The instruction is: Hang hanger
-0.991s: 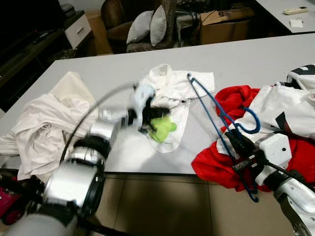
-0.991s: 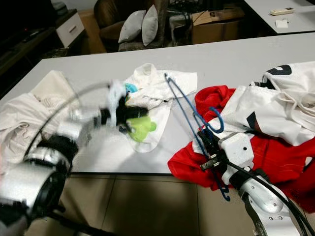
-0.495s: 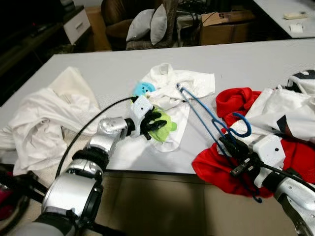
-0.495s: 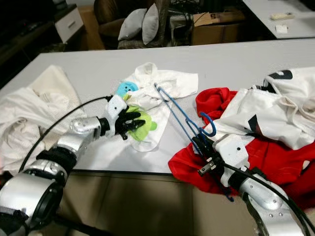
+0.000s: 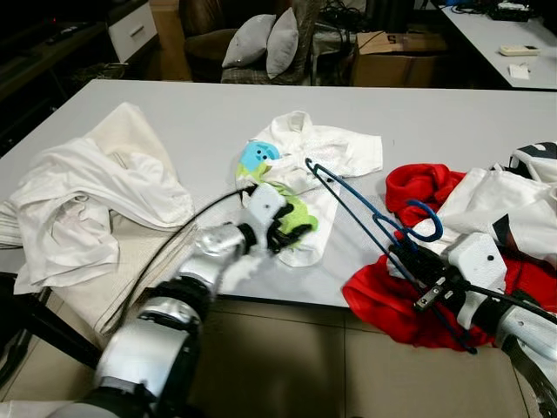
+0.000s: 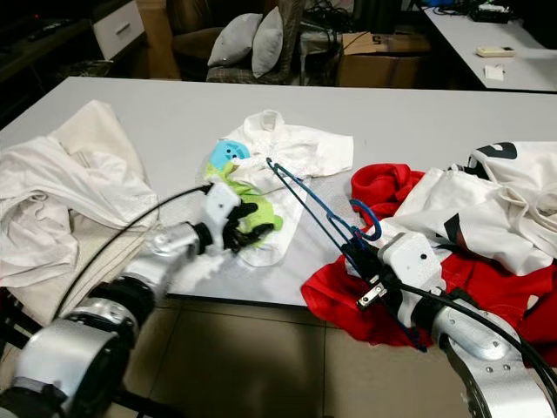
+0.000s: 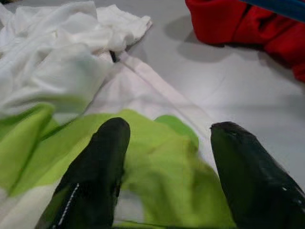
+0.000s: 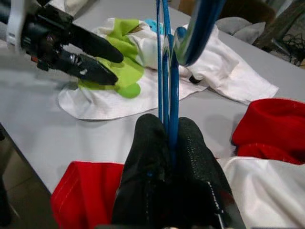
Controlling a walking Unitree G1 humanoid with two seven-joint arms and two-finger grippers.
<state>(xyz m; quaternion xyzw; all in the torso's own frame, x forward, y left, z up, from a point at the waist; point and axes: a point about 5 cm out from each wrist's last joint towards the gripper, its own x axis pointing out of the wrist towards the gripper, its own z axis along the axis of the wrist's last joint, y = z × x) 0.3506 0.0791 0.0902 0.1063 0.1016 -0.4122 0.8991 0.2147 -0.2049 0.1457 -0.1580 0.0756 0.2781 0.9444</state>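
A blue wire hanger (image 5: 365,209) slants up over the table, its hook (image 5: 426,228) curling above the red cloth. My right gripper (image 5: 409,266) is shut on the hanger's lower wires, which pass between its fingers (image 8: 152,143). A small white shirt (image 5: 331,157) with a green and blue print (image 5: 300,209) lies flat mid-table. My left gripper (image 5: 291,231) is on the green patch, open, with the fabric lying between its fingers (image 7: 102,162). The hanger's far corner (image 6: 270,163) hovers over the shirt.
A heap of white cloth (image 5: 96,192) covers the table's left end. Red cloth (image 5: 392,300) and a white garment with black marks (image 5: 513,200) lie at the right. The table's near edge (image 5: 296,303) is close. An armchair with cushions (image 5: 261,43) and a box (image 5: 400,57) stand behind.
The camera has shifted. My left arm, blurred a second ago, is now moving slowly with its fingers on the green print. The hanger's far corner has swung left over the shirt.
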